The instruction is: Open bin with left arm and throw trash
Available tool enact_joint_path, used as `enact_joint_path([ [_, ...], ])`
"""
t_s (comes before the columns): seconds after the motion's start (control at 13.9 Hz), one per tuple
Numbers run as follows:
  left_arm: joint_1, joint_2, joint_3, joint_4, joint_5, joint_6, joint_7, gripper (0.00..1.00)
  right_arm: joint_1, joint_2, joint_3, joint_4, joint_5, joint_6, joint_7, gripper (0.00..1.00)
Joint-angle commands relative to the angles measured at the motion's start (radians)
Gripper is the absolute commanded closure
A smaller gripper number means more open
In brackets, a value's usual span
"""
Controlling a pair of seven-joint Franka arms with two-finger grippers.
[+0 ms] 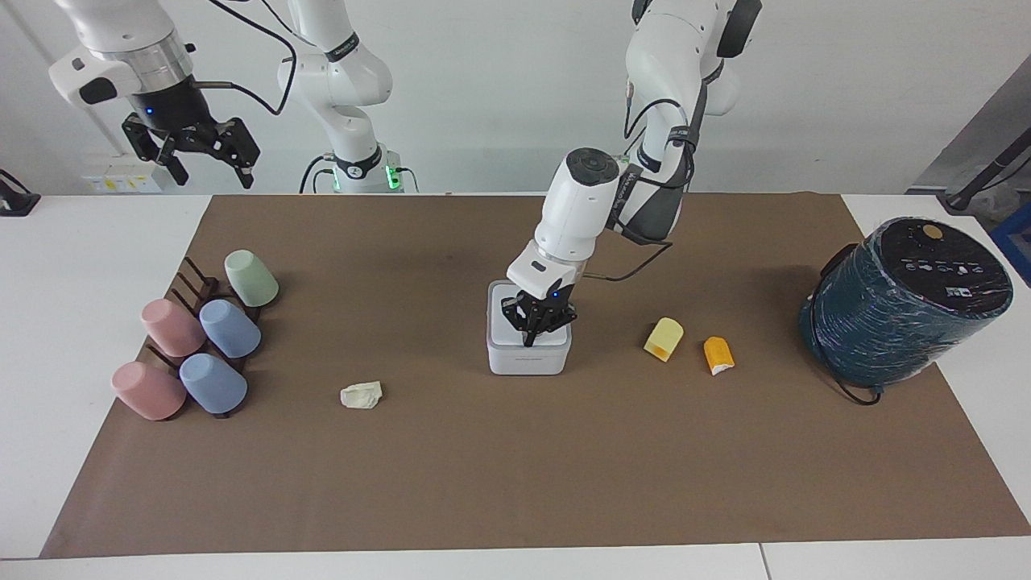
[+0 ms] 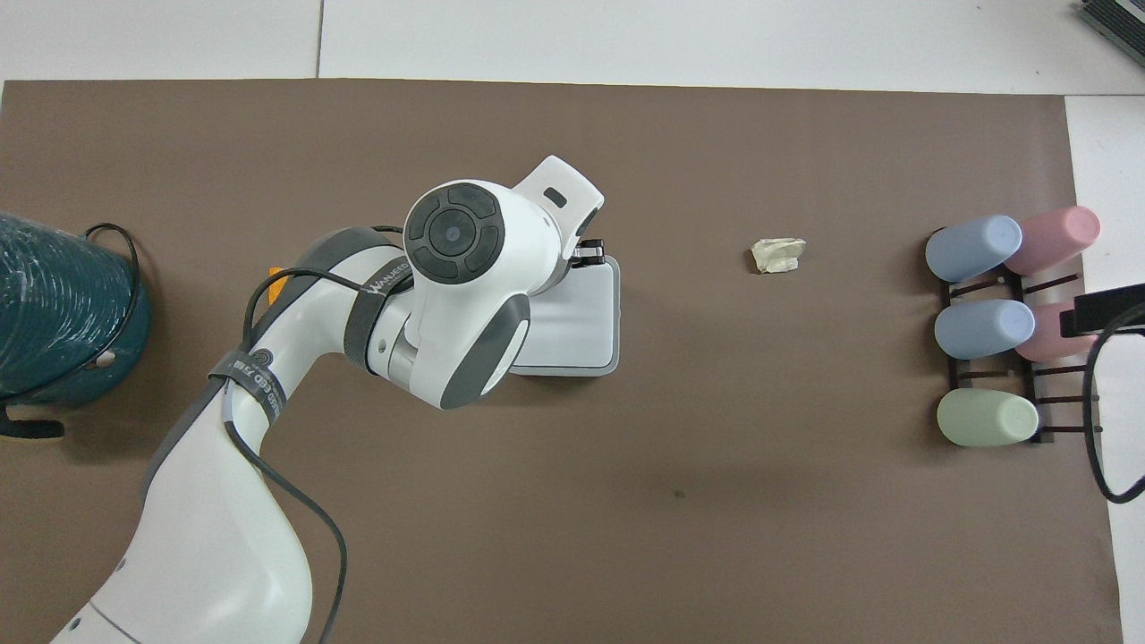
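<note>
The right hand [image 1: 201, 149] waits up high over the cups [image 1: 193, 342], its fingers spread. The paper wad [image 1: 361, 395] lies on the desk [image 1: 451, 483]. The left hand [image 1: 532, 332], pressed together, touches the top of the bin [image 1: 527, 354], whose lid looks not yet open. The yellow piece [image 1: 664, 338] and orange piece [image 1: 718, 354] wait beside it. No trash is in yet.

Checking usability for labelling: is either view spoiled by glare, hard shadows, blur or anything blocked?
Facing view: even, soft light, faint shadows beside the bin and dark wrapped cylinder, sharp throughout. Overhead view: equally even, no glare, but the left arm covers much of the bin and nearly all of the orange piece.
</note>
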Motion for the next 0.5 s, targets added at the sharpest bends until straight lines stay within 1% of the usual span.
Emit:
enact_joint_path([
  [0.0,-0.007,0.004,0.01,-0.012,0.003,0.016,-0.012,1.0,-0.005,-0.014,0.002,-0.017,0.014,0.015,-0.024,0.0],
  [0.43,-0.015,0.004,0.01,-0.038,0.003,0.019,-0.012,1.0,-0.005,-0.016,0.002,-0.017,0.014,0.015,-0.025,0.0],
])
